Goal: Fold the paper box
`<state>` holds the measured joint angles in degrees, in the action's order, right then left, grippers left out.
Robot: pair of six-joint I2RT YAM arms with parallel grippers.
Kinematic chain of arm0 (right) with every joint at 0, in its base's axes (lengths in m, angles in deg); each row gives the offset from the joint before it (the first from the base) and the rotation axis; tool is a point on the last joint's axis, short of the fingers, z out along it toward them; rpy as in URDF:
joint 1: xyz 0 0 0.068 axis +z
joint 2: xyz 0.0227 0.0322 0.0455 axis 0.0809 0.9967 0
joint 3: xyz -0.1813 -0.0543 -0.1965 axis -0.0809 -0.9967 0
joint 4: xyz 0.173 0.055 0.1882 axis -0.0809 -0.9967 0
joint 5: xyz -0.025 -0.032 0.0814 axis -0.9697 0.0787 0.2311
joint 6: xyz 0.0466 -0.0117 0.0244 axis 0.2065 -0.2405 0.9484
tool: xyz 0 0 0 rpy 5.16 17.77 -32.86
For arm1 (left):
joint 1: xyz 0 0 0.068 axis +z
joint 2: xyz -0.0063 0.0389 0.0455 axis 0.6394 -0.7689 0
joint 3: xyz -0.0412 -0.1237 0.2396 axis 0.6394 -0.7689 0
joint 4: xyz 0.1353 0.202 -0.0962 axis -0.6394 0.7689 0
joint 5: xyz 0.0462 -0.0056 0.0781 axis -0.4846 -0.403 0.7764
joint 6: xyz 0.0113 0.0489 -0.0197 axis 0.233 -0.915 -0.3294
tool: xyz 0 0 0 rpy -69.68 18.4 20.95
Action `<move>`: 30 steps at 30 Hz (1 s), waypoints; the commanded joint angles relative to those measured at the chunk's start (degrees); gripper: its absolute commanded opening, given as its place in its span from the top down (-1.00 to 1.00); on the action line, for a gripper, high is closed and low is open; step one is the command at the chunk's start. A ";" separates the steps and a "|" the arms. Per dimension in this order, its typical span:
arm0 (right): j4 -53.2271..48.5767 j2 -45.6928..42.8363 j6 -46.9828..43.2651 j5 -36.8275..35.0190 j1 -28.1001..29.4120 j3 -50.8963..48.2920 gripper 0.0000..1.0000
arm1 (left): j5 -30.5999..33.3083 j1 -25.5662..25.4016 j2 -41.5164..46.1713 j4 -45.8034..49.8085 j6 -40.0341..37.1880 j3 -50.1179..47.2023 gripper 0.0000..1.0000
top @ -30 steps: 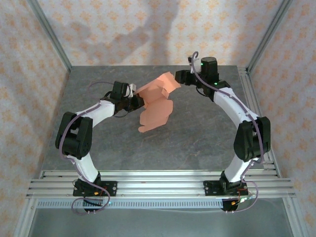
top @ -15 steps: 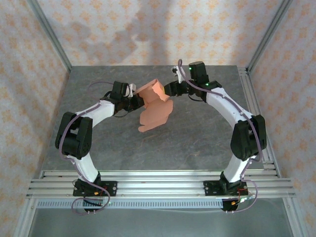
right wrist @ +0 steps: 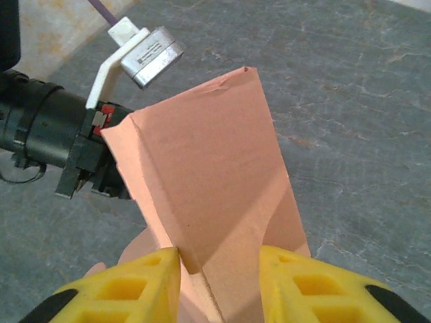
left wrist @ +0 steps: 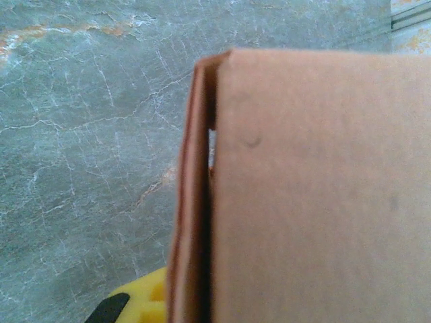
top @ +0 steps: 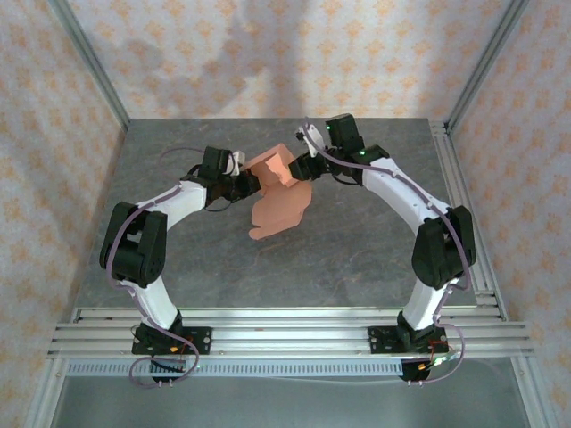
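A grey marbled table (top: 357, 250) stands inside patterned walls (top: 268, 53). At its near edge an aluminium rail (top: 285, 325) carries both arm bases. Beyond them, over mid-table, the salmon paper box (top: 278, 201) hangs half folded between the two arms, its lower flaps drooping. The left tool (top: 252, 185) is clamped on the box's left edge, and from its wrist the card blocks about the right half of the view. The right tool (right wrist: 219, 269) straddles a creased upper flap, with yellow fingers (right wrist: 135, 293) on either side; whether they pinch it I cannot tell. A second ago the right arm was further right and that flap stood spread out. The left arm has not moved.
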<state>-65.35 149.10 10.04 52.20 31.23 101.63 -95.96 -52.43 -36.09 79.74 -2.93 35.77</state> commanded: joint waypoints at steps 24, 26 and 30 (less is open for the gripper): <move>2.76 5.46 -7.04 -36.45 10.59 4.71 0.67 | -2.08 0.08 2.33 -1.30 -1.05 0.00 1.00; 3.15 6.16 -7.58 -38.98 11.71 5.01 0.69 | -2.16 0.06 2.32 -1.38 -0.96 0.00 1.00; 4.00 7.71 -7.75 -44.15 13.59 5.86 0.68 | -2.16 0.11 2.34 -1.41 -0.96 -0.08 1.00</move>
<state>-62.25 154.17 3.24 12.94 42.77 106.02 -95.37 -51.95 -36.09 80.67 -2.82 35.66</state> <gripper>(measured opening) 0.148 0.078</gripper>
